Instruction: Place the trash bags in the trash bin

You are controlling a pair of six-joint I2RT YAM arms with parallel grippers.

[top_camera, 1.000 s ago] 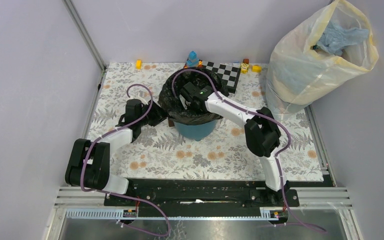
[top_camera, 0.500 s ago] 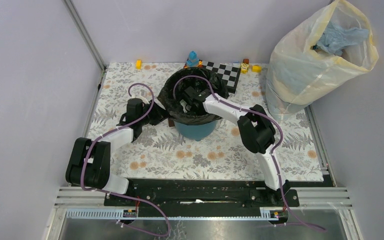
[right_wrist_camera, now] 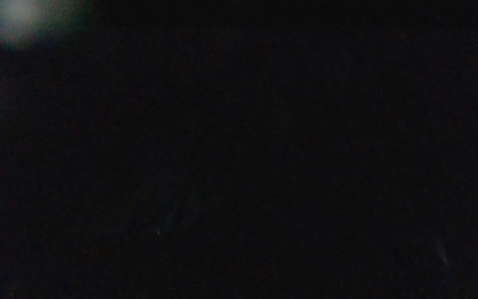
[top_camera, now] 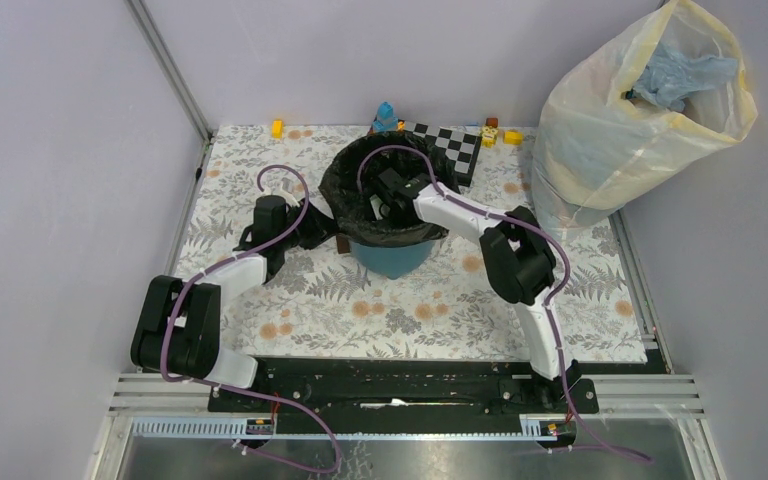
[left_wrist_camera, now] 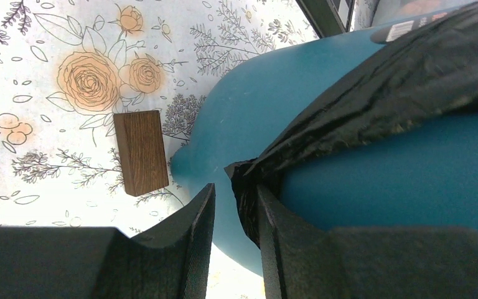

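Note:
The teal-blue trash bin [top_camera: 392, 258] stands mid-table with a black trash bag [top_camera: 345, 190] lining it, its film draped over the rim. My left gripper [top_camera: 332, 232] is low at the bin's left side. In the left wrist view its jaws [left_wrist_camera: 235, 199] stand slightly apart, with the bag's hanging edge [left_wrist_camera: 398, 81] against the right finger and the bin wall [left_wrist_camera: 255, 106] behind. My right gripper [top_camera: 397, 190] reaches down inside the bag. Its fingers are hidden and the right wrist view is black.
A small wooden block [left_wrist_camera: 140, 151] lies on the floral cloth by the bin's left foot. A large translucent sack [top_camera: 640, 110] stands at the back right. A checkerboard [top_camera: 455, 145] and small toys [top_camera: 385, 115] lie behind the bin.
My right gripper has moved deeper into the bag, and its elbow shifted. The left arm has stayed put.

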